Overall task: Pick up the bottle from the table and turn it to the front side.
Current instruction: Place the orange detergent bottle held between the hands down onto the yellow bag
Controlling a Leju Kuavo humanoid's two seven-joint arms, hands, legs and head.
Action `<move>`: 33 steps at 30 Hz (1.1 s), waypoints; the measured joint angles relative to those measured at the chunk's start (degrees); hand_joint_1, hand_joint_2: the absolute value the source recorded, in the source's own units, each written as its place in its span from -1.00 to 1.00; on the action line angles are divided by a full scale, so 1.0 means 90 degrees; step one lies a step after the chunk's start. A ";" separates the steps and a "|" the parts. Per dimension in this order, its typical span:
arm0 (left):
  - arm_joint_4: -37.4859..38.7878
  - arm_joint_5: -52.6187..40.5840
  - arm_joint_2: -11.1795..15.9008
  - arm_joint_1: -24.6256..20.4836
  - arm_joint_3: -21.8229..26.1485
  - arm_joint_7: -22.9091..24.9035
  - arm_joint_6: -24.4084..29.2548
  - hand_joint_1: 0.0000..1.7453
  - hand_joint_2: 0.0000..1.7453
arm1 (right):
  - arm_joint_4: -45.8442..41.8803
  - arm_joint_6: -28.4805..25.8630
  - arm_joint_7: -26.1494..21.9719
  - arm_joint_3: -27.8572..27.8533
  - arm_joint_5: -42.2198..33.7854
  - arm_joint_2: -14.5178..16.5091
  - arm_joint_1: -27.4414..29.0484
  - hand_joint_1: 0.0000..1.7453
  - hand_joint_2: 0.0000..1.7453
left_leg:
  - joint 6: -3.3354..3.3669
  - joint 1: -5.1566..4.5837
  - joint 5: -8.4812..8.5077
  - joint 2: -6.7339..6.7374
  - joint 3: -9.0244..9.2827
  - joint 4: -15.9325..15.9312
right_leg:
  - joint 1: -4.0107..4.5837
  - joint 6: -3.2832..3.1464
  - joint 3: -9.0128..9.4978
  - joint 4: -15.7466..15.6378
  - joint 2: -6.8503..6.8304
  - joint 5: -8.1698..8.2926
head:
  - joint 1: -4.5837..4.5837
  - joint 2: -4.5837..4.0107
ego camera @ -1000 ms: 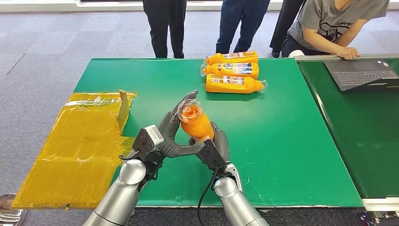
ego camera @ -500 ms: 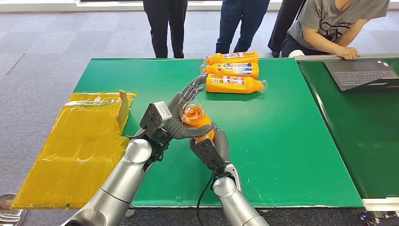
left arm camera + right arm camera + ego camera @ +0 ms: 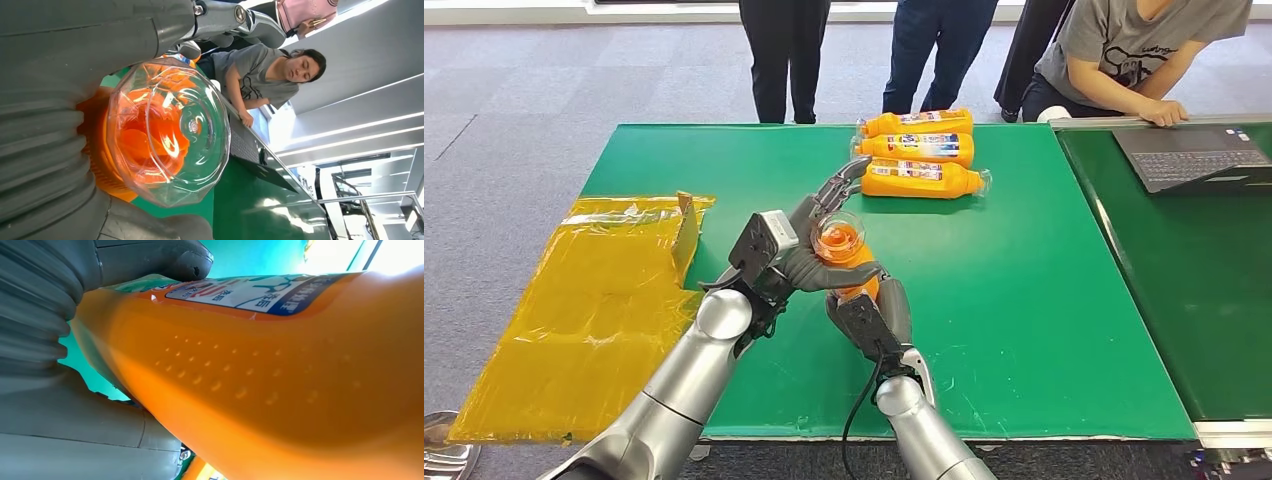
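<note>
Here, only the right hand holds one orange bottle (image 3: 842, 262) above the green table (image 3: 1024, 300), cap end up.

The right hand (image 3: 869, 318) grips the lower body from beneath; the left hand (image 3: 799, 262) is open beside the neck just under the clear cap (image 3: 167, 131), thumb across the front, other fingers spread behind. The bottle's long axis runs upward from the right hand, leaning slightly away from the robot. Judging by this, turning its label (image 3: 260, 290) frontward means rotating about that axis; three more bottles (image 3: 919, 150) lie at the table's far edge.
</note>
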 joint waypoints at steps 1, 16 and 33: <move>0.0007 0.0000 -0.0001 -0.0002 0.0000 0.0000 0.0000 -1.00 1.00 | 0.0002 0.0000 0.0001 -0.0001 0.0000 0.0001 0.0000 1.00 1.00 | 0.0000 0.0000 0.0000 0.0000 0.0000 0.0000 | 0.0000 0.0000 0.0000 0.0000 0.0000 0.0000 | 0.0000 0.0000; 0.0062 0.0124 -0.0002 -0.0022 0.0000 -0.0031 0.0000 1.00 1.00 | 0.0033 -0.0050 0.0017 -0.0001 0.0039 0.0005 -0.0005 1.00 1.00 | 0.0000 0.0000 0.0000 0.0000 0.0000 0.0000 | 0.0000 0.0000 0.0000 0.0000 0.0000 0.0000 | 0.0000 0.0000; 0.0109 0.0070 -0.0002 -0.0068 0.0000 -0.0035 0.0000 1.00 1.00 | 0.0052 -0.0114 0.0021 -0.0013 -0.0002 0.0005 -0.0013 1.00 1.00 | 0.0000 0.0000 0.0000 0.0000 0.0000 0.0000 | 0.0000 0.0000 0.0000 0.0000 0.0000 0.0000 | -0.0001 0.0000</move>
